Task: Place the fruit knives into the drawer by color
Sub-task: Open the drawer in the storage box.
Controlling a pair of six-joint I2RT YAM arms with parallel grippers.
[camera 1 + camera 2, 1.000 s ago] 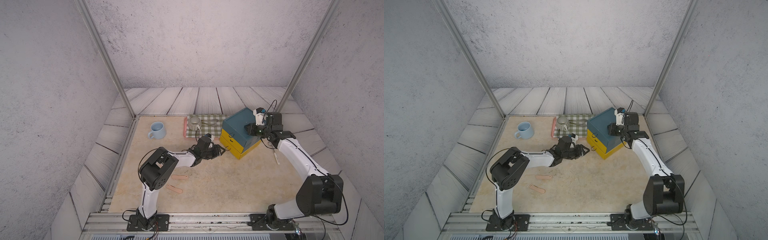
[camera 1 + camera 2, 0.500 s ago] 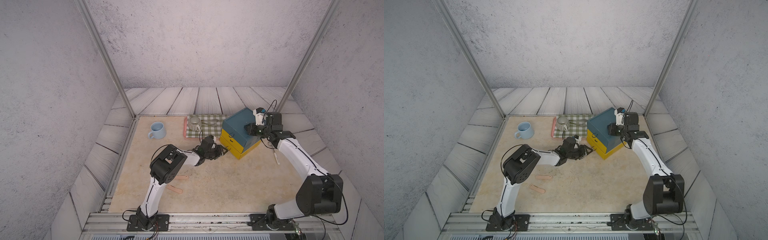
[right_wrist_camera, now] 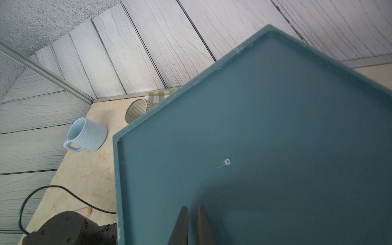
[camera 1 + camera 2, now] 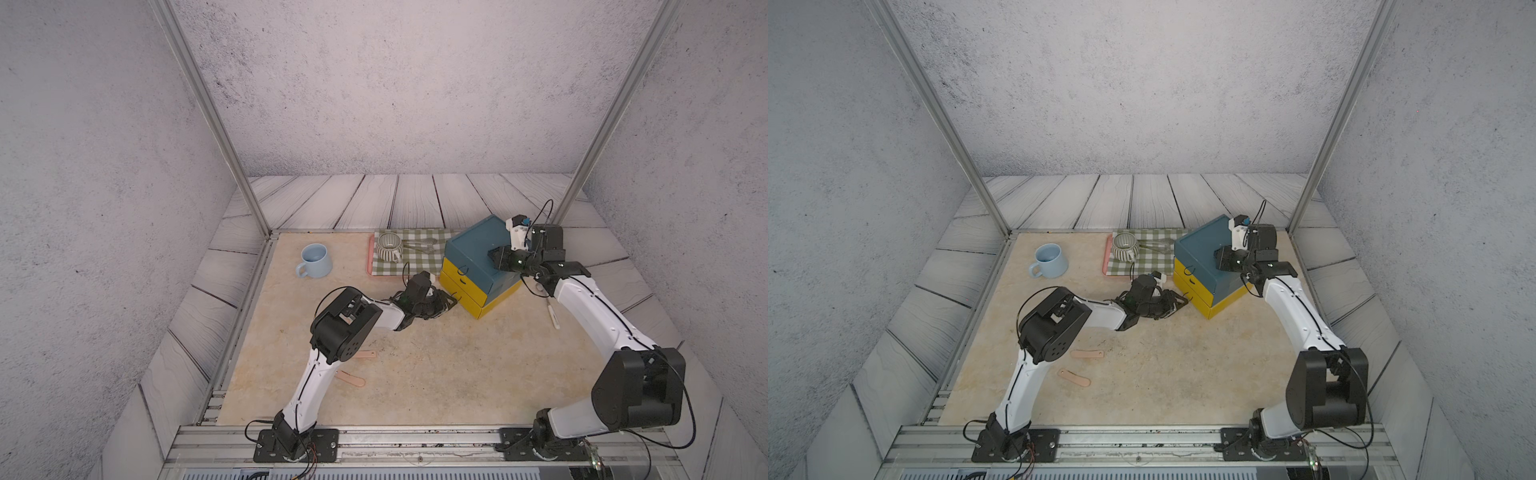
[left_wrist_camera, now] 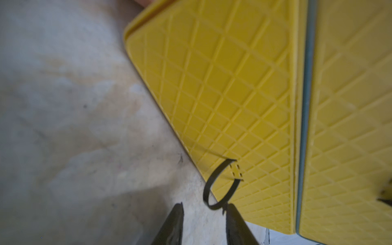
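Aims the left gripper (image 5: 205,204) low across the tabletop (image 4: 415,395) at the drawer (image 4: 473,245), which stands at about 2 o'clock on the tabletop in both top views. Holds its fingers (image 5: 174,222) partly apart in the left wrist view, with the black ring pull (image 5: 218,186) of a lower yellow drawer front (image 5: 222,84) looping into the gap at the tips. Appears to brush one fingertip; clamps nothing yet.

Poses the right gripper (image 3: 192,206) over the dark teal top of the drawer, fingers drawn almost together with only a slit between and nothing caught inside. Cannot tell whether the tips press the top or hang just above it.

Shows two salmon pink fruit knives (image 4: 1087,354) lying flat on the tabletop near 7 o'clock, close by the left arm's elbow and well apart from the drawer.

Shows a blue mug (image 4: 316,259) at 10 o'clock and a pink tray (image 4: 370,257) with green checked cloth at 12 o'clock, just beside the drawer, bearing a striped cup (image 4: 388,247). Shows a thin white stick (image 4: 552,316) at 3 o'clock, beneath the right arm.
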